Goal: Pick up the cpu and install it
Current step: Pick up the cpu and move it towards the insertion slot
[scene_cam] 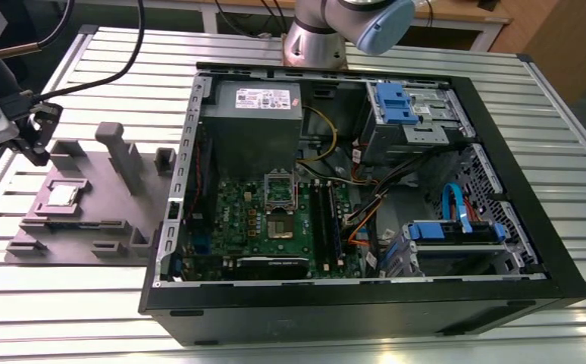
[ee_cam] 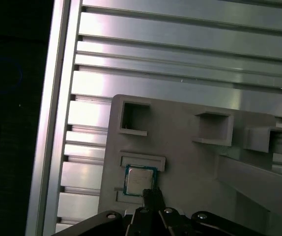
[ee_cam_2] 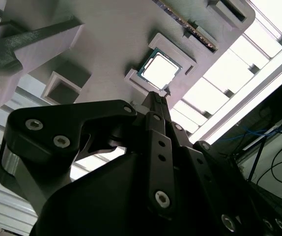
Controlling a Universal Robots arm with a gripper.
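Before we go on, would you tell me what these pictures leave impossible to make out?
- The cpu, first wrist view: its edge nearest the gripper is covered by the gripper's tip.
- Gripper-to-cpu contact, both wrist views: they overlap, so touching cannot be judged.
- The socket, exterior view: too small to make out its pins.
- The arm, exterior view: cut off by the top edge.

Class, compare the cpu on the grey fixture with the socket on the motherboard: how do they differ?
The cpu has a bright silvery top; the socket has a dark centre. The cpu lies in the grey fixture outside the case; the socket sits on the green motherboard inside it. Both are square and flat.
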